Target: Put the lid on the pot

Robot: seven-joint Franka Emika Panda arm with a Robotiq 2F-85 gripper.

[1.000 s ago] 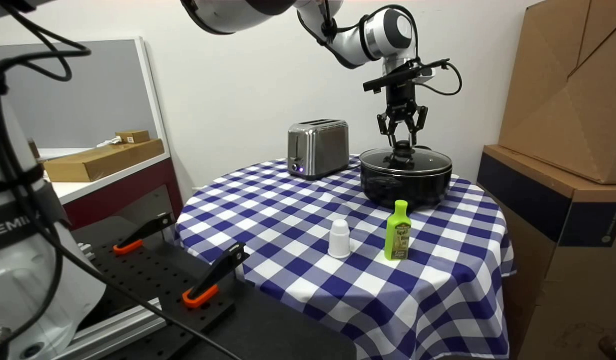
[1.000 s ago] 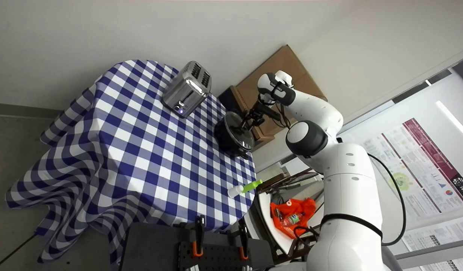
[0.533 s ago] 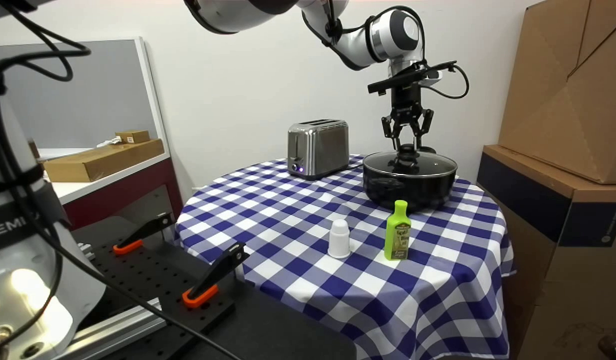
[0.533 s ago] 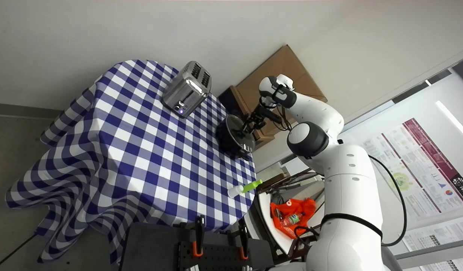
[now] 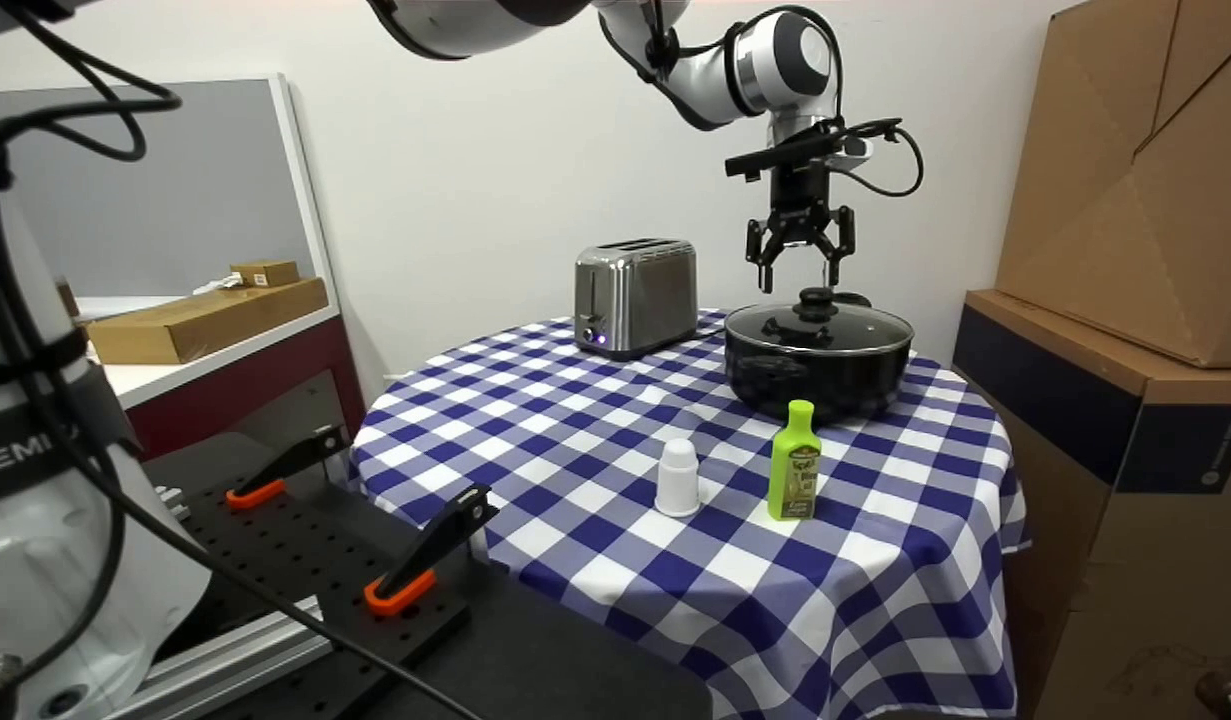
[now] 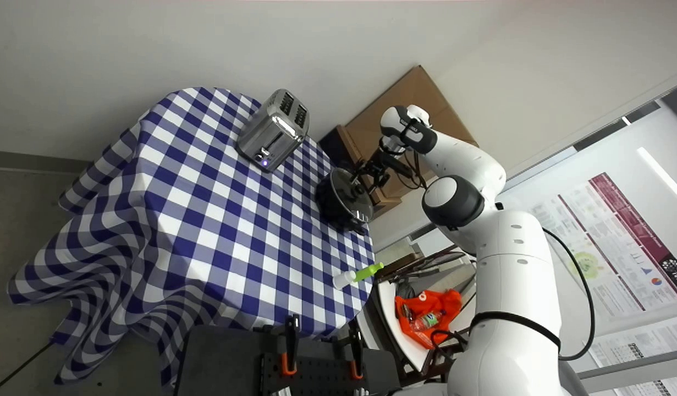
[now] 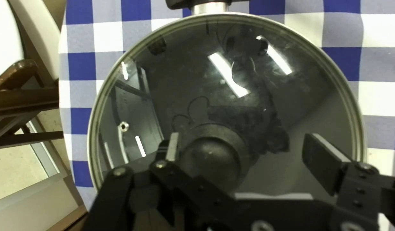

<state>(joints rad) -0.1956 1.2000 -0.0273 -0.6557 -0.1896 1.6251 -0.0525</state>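
The clear glass lid (image 5: 865, 325) lies level on the black pot (image 5: 815, 385), its metal rim following the pot's rim all round. In the wrist view the lid (image 7: 290, 106) fills the middle, and a handle of the pot (image 7: 211, 8) shows at the top edge. My gripper (image 5: 799, 280) is open just above the black knob (image 5: 815, 303), with nothing held. Seen from the wrist, the knob (image 7: 213, 157) appears nearer the left finger (image 7: 172, 146), well apart from the right finger (image 7: 324, 154). Both lid (image 6: 342, 187) and pot (image 6: 330, 203) also show in an exterior view.
A silver toaster (image 5: 635, 297) stands beside the pot on the checked tablecloth (image 5: 565, 450). Nearer the front are a white bottle (image 5: 678, 480) and a green bottle (image 5: 795, 465). Cardboard boxes (image 5: 1125, 200) rise close by the table's edge, and the wall (image 5: 475, 200) is behind.
My gripper's fingers were closed on the knob; they have spread and risen off it. Lid and pot shifted slightly together in the first half second, then stayed put.
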